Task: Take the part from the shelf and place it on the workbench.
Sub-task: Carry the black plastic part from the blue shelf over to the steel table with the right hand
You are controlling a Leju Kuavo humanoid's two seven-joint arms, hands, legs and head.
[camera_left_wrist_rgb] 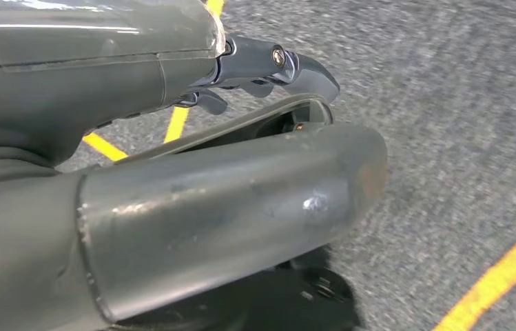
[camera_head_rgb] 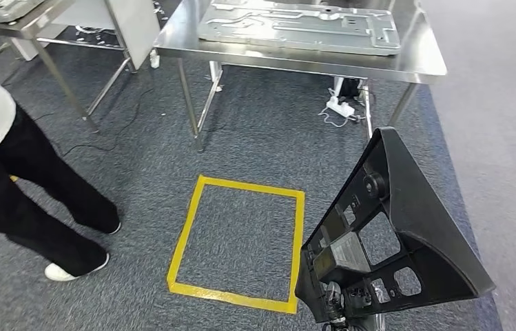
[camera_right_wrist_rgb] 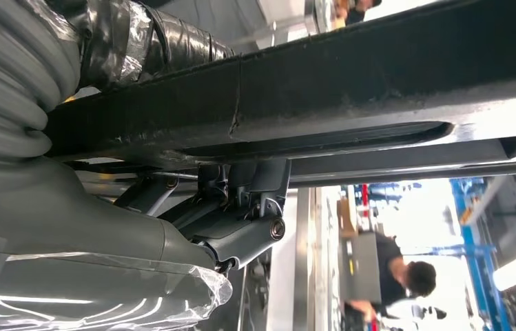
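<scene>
person [camera_head_rgb: 7, 186] stands L on carpet | yellow tape square [camera_head_rgb: 241, 241] mid-floor | workbench [camera_head_rgb: 420, 65] ahead, metal panel [camera_head_rgb: 300, 26] lying on it | part [camera_head_rgb: 393, 234] low R, off the bench, carried upright | L hand [camera_left_wrist_rgb: 262, 72] fingers curled in, can't tell if helping | R hand [camera_right_wrist_rgb: 234, 207] clamped on part's lower edge | prob. stiff, light, bulky plastic; grip rim/cut-outs

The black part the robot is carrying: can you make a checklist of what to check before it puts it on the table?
1. Black part held by right hand: ok, fingers hook its edge.
2. Left hand helping: cannot tell.
3. Workbench ahead: ok.
4. Room on top: not ok, grey metal panel covers most.
5. Person out of the way: ok, off to the left.
6. Yellow floor square reached: cannot tell.
</scene>
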